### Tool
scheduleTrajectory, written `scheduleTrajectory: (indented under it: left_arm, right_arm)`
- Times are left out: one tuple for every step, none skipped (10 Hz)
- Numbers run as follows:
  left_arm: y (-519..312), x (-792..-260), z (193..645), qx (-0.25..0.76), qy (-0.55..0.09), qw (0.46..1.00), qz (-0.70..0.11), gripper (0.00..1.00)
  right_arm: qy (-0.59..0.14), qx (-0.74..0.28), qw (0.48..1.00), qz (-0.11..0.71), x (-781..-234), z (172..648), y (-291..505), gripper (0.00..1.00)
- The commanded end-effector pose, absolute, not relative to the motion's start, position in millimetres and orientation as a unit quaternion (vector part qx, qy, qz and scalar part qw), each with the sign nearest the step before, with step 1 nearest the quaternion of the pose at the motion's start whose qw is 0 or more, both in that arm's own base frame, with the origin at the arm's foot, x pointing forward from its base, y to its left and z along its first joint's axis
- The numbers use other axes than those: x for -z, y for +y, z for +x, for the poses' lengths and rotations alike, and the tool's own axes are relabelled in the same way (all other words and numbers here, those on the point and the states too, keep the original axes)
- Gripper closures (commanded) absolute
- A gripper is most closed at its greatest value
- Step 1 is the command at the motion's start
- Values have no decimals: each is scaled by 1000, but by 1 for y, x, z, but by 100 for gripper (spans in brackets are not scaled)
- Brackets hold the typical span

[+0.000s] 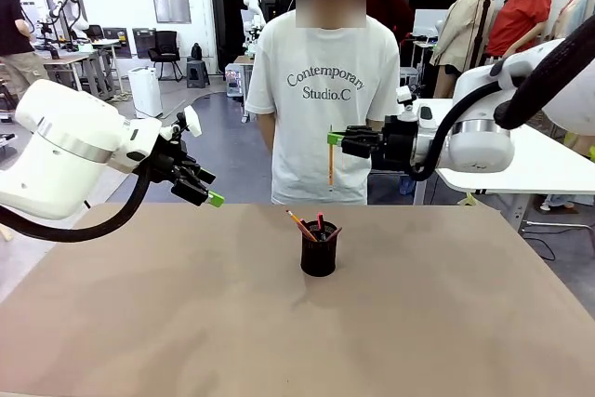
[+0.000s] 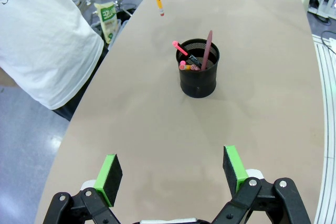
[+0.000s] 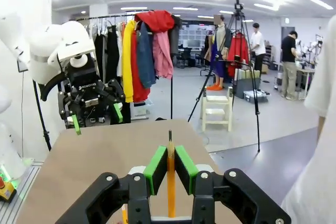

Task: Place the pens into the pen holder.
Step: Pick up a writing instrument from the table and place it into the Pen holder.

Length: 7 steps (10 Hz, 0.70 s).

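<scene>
**Listener:** Surface first, please. What sits on it?

**Describer:** Tan surface (image 1: 139,323), wide and rounded at the far end. One landmark stands on it: the pen holder (image 1: 318,255), a small black mesh cup, upright near the middle. Everything else I place relative to that cup.

**Listener:** Where are the pens?

**Describer:** Inside the cup, leaning against its rim, are a pinkish-red pencil (image 2: 208,49), a black pen with red ends (image 2: 185,54), and the tip of another orange pencil (image 1: 300,224). The yellow-orange pencil (image 1: 330,157) is not in the cup. It hangs upright in the air, above the cup and a little beyond it, toward the person.

**Listener:** What has hold of it?

**Describer:** The right gripper (image 1: 335,139). It reaches in sideways from the right of the cup, and its jaws are pinched tight on the pencil's upper part, green pads pressed to either side.

**Listener:** And the other arm?

**Describer:** The left gripper (image 1: 209,191) hovers to the left of the cup, well apart from it and raised off the surface. Its jaws are spread wide with nothing between them.

**Listener:** Is anyone there?

**Describer:** A person in a white T-shirt (image 1: 321,109) stands beyond the cup, at the far edge of the surface, just behind the hanging pencil.
</scene>
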<state>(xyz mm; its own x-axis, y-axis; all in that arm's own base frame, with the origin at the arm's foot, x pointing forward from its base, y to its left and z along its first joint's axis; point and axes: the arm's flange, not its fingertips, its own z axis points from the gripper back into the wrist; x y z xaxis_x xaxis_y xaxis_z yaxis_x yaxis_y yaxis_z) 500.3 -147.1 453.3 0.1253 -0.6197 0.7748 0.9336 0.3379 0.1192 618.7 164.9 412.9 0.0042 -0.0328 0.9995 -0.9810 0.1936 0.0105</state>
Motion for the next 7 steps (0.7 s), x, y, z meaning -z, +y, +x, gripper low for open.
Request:
scheduleTrajectory:
  left_arm:
    - [-146, -455, 500, 535, -384, 725, -202, 0]
    - [-146, -455, 500, 535, -384, 725, -202, 0]
    - [-146, -455, 500, 535, -384, 725, -202, 0]
    - [-146, -455, 500, 535, -384, 725, -202, 0]
    - [-146, -455, 500, 535, -384, 725, -202, 0]
    - [-146, -455, 500, 535, -384, 725, -202, 0]
    - [-146, -455, 500, 535, -384, 725, -202, 0]
  right_arm:
    - [-563, -452, 508, 470, -405, 624, 181, 100]
    - [-547, -454, 510, 483, -401, 622, 188, 100]
    - [-536, -456, 507, 497, -397, 620, 192, 100]
    - [-528, -452, 504, 512, -396, 616, 194, 100]
    - [-515, -454, 504, 524, -396, 611, 193, 100]
    - [-502, -457, 506, 532, -395, 606, 193, 100]
    - [-484, -459, 510, 542, -394, 601, 191, 100]
